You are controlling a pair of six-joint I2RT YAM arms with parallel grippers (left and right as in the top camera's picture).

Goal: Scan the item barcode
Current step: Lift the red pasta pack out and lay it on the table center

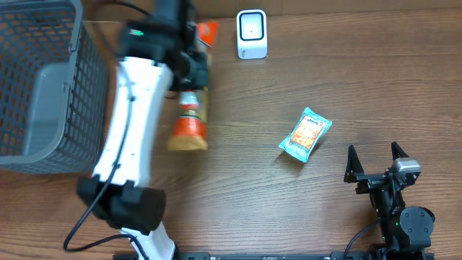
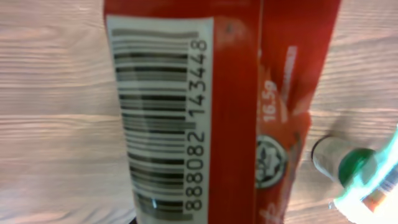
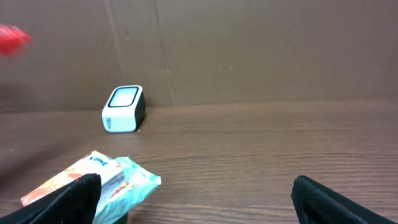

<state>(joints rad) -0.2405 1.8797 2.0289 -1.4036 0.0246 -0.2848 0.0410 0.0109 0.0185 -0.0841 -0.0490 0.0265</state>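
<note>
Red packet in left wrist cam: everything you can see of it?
The red packet is glossy film with a lengthwise seam, a white barcode panel of black bars and digits, a round white logo and 16.5g print. It fills the view, barcode facing the camera, above the wooden table, apparently pinched in the left gripper, whose fingers are hidden.

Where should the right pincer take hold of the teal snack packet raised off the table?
Probably best to come straight down from above and pinch the teal snack packet across its short width, near the middle. It lies skewed on a small green-topped cylinder, raised off the table, so turn the open right pincer until it straddles the two long edges.
</note>
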